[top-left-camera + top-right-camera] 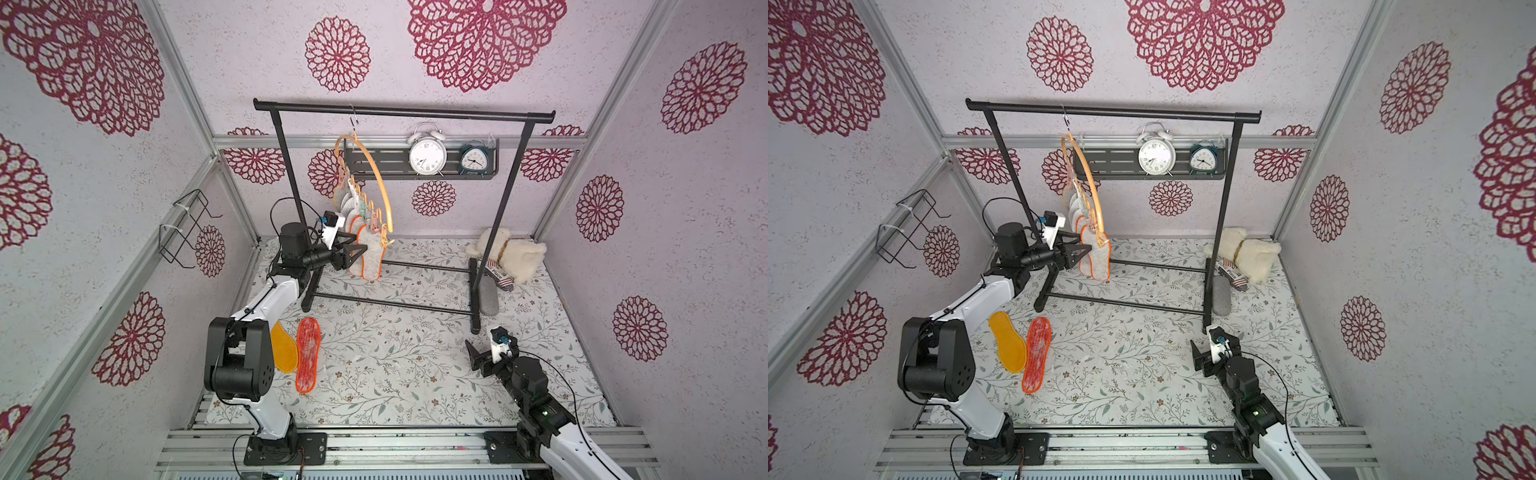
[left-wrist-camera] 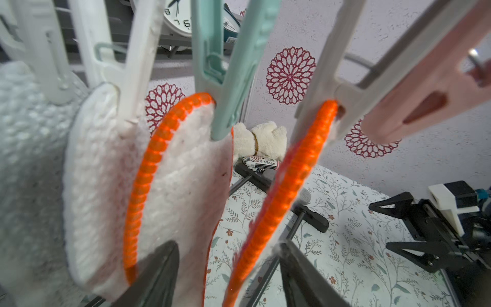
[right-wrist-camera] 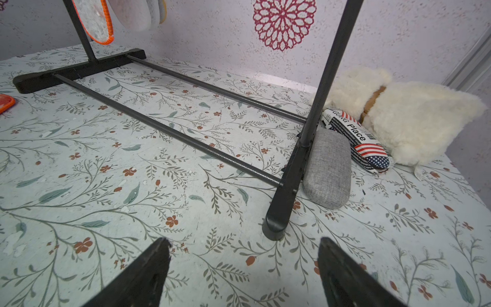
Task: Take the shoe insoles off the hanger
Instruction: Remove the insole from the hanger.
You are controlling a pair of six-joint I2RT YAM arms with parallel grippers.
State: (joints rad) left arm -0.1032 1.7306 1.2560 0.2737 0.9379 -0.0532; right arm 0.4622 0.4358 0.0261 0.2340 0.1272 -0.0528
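Left fingers (image 2: 156, 276): apart, one on each side of the front insole (image 2: 287, 186); a gap shows on both sides, so they are not closed on it.
Left gripper (image 1: 354, 255): held at the height of the hanging insoles, beside a post of the black rack (image 1: 415, 112).
Front insole: orange-edged, seen edge-on in the left wrist view, pinned at its top by a whitish clothespin (image 2: 318, 111).
Second insole (image 2: 186, 172): pale fuzzy face with orange edge, just behind the front one, held by a teal clothespin (image 2: 225, 79); more pale insoles (image 2: 98, 159) hang behind it.
Hanger (image 1: 377, 176): orange-tan arch, its hook over the top bar of the rack, the insoles in a row under it.
On the table (image 1: 1142, 353): a yellow-orange insole (image 1: 1008, 343) and a red-speckled insole (image 1: 1037, 355) lie flat, just beside each other, near the left arm.
Right fingers (image 3: 148, 271): wide apart, nothing between them.
Right gripper (image 3: 243, 240): low over the table, near a foot of the rack, well apart from the hanger.
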